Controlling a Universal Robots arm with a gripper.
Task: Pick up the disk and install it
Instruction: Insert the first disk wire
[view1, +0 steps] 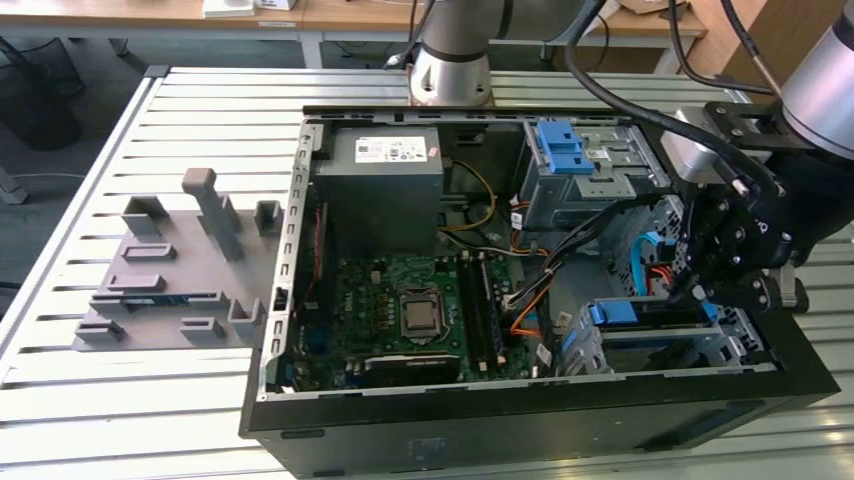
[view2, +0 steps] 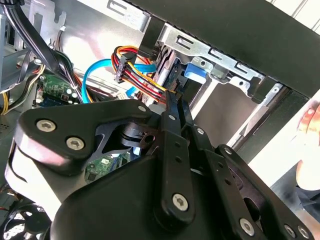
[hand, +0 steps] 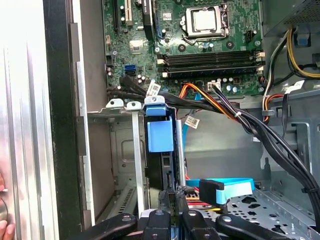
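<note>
Lying open on a slatted metal table, the computer case takes up most of the exterior view, with the grey power supply toward the far end and the green circuit board below it. A grey plastic fixture sits on the table close by, to the exterior view's left of the case. The arm reaches in from the exterior view's right, and its gripper hangs over the lower drive cage at the near corner of the case.

The disk stands on edge in that cage, already seated between the metal walls, its blue rail and tab facing the first wrist view. In the second wrist view the gripper has its two fingertips drawn together, pressed close at the disk's rear edge beside the red and yellow cable plug; whether they pinch anything there is hidden.

By my judgement the disk is a stiff, fairly dense metal slab with smooth faces that could slip, and it would not like knocks. The plastic rails along its long sides look like the safest place to hold, keeping clear of the label face and connector end.
</note>
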